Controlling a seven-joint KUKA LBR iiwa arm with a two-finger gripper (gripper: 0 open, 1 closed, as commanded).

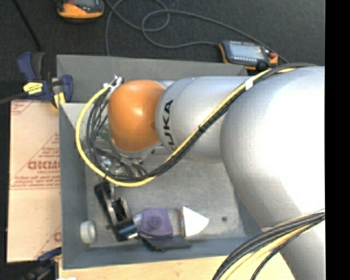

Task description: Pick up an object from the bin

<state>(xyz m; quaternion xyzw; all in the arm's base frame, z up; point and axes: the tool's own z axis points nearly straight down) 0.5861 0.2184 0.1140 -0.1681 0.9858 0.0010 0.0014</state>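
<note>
Four things are noted along the near wall of the bin (72,186): a pale cylinder (87,231), a long black tool (113,210), a purple lump (155,223) and a white wedge (194,220). The gripper (117,167) is seen just above the black tool's upper end; whether it is apart or together cannot be told.

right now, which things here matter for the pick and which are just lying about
For the job:
- gripper, under the orange wrist cover
- grey bin
- along the bin's bottom edge: black long tool, purple lump, white wedge, small grey cylinder

Just lying about:
- orange-and-black device beyond the bin's top rim
- handheld unit by its top right corner
</note>
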